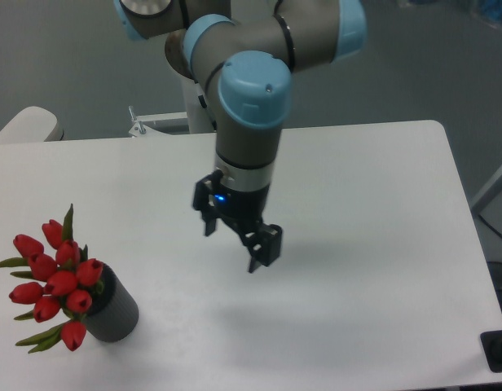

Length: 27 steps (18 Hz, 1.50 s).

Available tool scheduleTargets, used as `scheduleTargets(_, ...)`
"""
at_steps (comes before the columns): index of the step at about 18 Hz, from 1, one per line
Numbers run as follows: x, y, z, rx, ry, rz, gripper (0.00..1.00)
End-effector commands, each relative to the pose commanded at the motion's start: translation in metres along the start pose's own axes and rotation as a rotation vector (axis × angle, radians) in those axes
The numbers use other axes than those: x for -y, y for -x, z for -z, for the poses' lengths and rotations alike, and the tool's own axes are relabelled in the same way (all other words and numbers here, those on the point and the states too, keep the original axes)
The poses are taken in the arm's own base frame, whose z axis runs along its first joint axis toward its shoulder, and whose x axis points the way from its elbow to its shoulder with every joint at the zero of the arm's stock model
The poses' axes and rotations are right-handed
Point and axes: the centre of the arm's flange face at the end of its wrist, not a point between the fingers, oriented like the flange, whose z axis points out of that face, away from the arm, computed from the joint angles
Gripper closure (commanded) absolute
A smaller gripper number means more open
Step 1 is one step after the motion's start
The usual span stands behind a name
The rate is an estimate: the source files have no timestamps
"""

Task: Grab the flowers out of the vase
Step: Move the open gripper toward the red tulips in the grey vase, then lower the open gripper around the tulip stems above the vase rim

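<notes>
- Flowers (54, 281): seated in the vase (112, 309), the whole bunch leaning out to the vase's left; none lifted.
- Gripper (257, 248): hangs well to the vase's right above the desk (381, 204), empty; its jaws are spread wide.
- Remaining: approach, grasp, lift.

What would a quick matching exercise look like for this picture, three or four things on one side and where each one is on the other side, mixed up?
Things:
1. flowers
2. vase
3. claw
4. table

Places:
A. hanging above the middle of the table, holding nothing
B. standing near the table's front left corner
C. sticking out of the vase's top, leaning left
D. under everything else, white and broad

Pairs: 1-C, 2-B, 3-A, 4-D
</notes>
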Motion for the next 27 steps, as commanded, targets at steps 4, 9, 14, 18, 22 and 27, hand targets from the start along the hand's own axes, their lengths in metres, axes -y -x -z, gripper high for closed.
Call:
scheduleTargets(4,-0.005,-0.020,-0.014,-0.133,-0.170,0.037,0.00)
scheduleTargets(9,-0.019,-0.035,-0.018,-0.270,-0.300,0.078,0.00)
scheduleTargets(14,-0.020,-0.050,-0.028,-0.331,-0.332,0.090,0.00)
scheduleTargets(18,-0.008,-0.048,-0.031,-0.299,-0.438,0.004,0.00)
scheduleTargets(22,-0.003,-0.053,-0.038,-0.297,-0.446,-0.047,0.00)
scheduleTargets(27,-0.003,-0.051,-0.043,-0.292,-0.450,-0.075,0.00)
